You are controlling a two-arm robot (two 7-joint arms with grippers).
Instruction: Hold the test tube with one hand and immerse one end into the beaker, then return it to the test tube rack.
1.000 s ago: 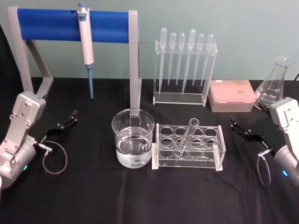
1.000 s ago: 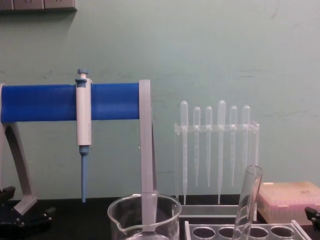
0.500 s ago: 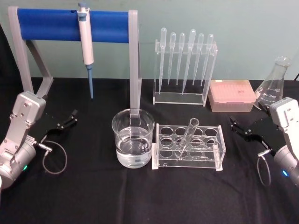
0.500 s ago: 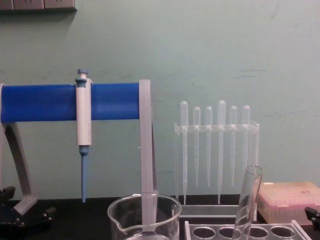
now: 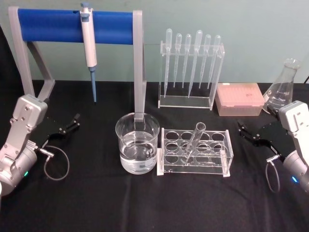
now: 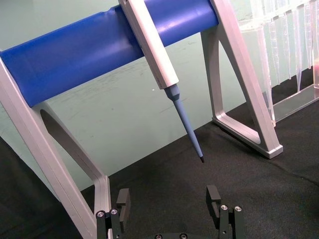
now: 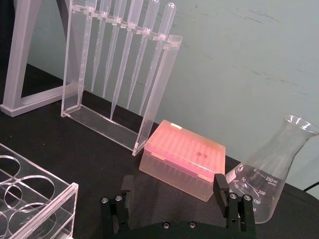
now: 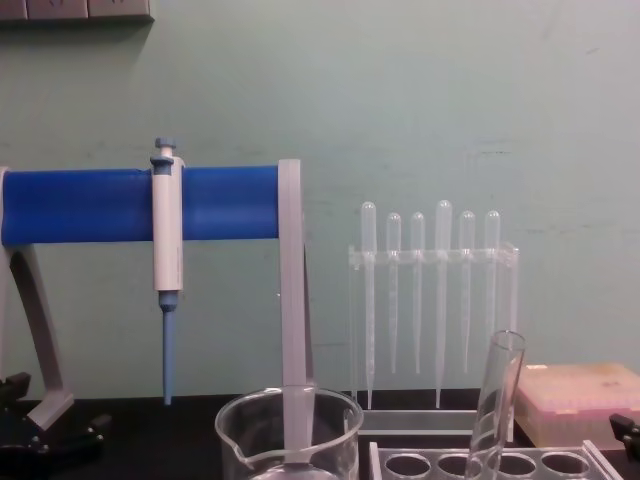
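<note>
Both arms are parked. My left claw (image 6: 168,191) is by the table's (image 5: 145,208) left edge, fingers spread, holding nothing. My right claw (image 7: 173,180) is by the right edge, likewise released and empty, with the conical flask (image 5: 282,92) just behind it.

The test tube (image 5: 194,141) stands in the test tube rack (image 5: 227,155) at mid-table. Its round end is down inside the rack. Its open rim is up and tilted toward the rear edge and a little to the right. I cannot tell which hole holds it. The beaker (image 5: 123,145) is just beside the rack's left end, partly filled with clear liquid.

Handling, as I judge it:
- The tube is thin glass: light, stiff, slick and brittle. It won't give before it cracks.
- The hold should go on the bare length above the rack's top plate, a little under the rim. The rim itself is likely the weakest part.
- The squeeze should be modest, with the pads square across the tube. A skewed pinch could make it squirt out.
- It should be drawn out along its own lean, since lifting straight up may lever it against the hole.
- The right claw has the shorter reach. The beaker is wide, so the mouth is an easy target.
- The dipped end will come out wet and drip. My hold stays high on the dry part.
- Lower gently going back so the glass doesn't knock on the acrylic.
</note>
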